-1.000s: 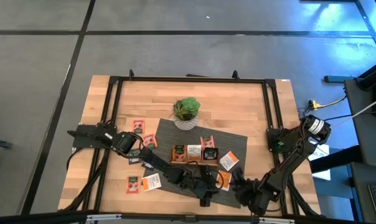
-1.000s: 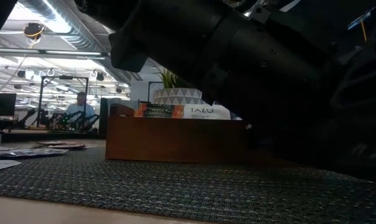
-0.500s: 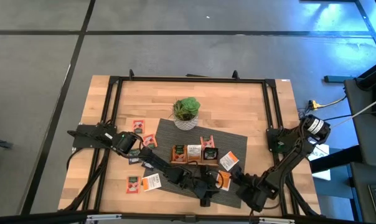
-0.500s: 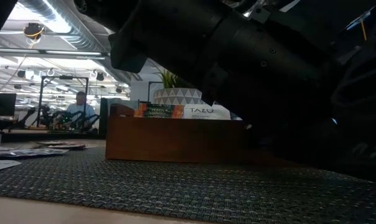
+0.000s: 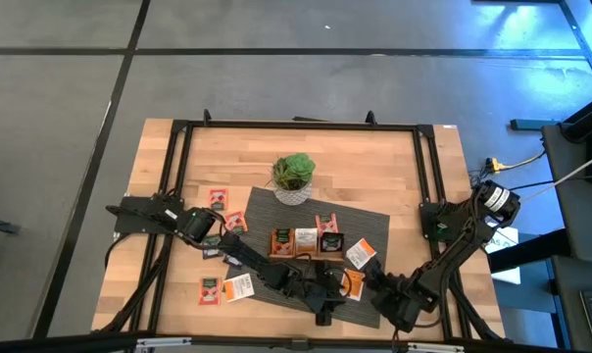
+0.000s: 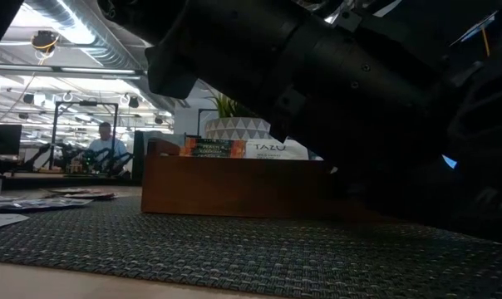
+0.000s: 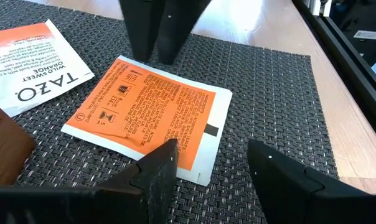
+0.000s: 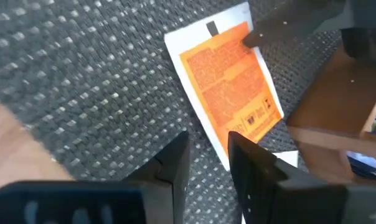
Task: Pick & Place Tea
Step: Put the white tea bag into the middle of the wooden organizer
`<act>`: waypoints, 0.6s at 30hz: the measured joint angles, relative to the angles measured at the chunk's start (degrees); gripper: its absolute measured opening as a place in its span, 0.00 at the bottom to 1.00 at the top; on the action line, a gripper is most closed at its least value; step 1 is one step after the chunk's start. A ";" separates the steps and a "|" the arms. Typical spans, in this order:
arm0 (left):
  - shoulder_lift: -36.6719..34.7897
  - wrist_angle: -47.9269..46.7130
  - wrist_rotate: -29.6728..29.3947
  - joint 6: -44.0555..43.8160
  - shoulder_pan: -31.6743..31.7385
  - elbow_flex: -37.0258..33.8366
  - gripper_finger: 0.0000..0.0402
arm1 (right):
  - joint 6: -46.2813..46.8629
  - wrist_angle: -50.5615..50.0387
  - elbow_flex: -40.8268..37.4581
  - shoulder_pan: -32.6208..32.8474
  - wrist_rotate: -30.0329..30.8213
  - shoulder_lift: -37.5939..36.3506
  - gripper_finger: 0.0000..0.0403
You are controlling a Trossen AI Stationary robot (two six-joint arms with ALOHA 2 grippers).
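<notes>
An orange-red tea sachet point(image 7: 147, 112) point(image 8: 231, 87) lies flat on the dark woven mat point(image 7: 269, 93), in front of the wooden tray point(image 5: 306, 257). My left gripper point(image 7: 213, 162) point(image 5: 337, 284) is open at the sachet's near edge, with one fingertip point(image 7: 169, 148) over that edge. My right gripper point(image 8: 208, 165) point(image 5: 367, 282) points down at the sachet's opposite edge; its fingers stand a narrow gap apart. A white and orange sachet point(image 7: 32, 62) lies beside it. The tray holds more tea point(image 6: 209, 148). My left gripper has one fingertip point(image 8: 253, 37) over a corner of the orange sachet; I cannot tell whether it touches. My right gripper has its fingertips point(image 7: 160, 57) at the sachet's far edge, slanting down from above; whether they touch the sachet or only the mat, I cannot tell.
A potted plant point(image 5: 293, 175) stands at the mat's far edge. Several loose sachets lie on the wood at the left point(image 5: 218, 199) point(image 5: 225, 287). The black frame rail point(image 7: 350, 74) runs along the table's edge close by. A person point(image 6: 107, 143) sits in the room behind.
My right gripper has edged a little toward the orange sachet. The left arm and the sachet have kept still.
</notes>
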 joint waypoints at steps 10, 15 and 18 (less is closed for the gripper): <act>0.02 0.21 -0.72 0.00 -0.02 0.00 0.47 | 2.72 0.59 0.00 -0.15 -0.50 0.00 0.28; 0.11 0.47 -2.02 0.02 -0.07 0.00 0.48 | 3.82 0.95 0.00 -0.15 -0.64 -0.02 0.28; 0.11 0.48 -2.14 0.02 -0.09 0.00 0.47 | 4.37 0.01 0.00 -0.15 -0.67 -0.02 0.28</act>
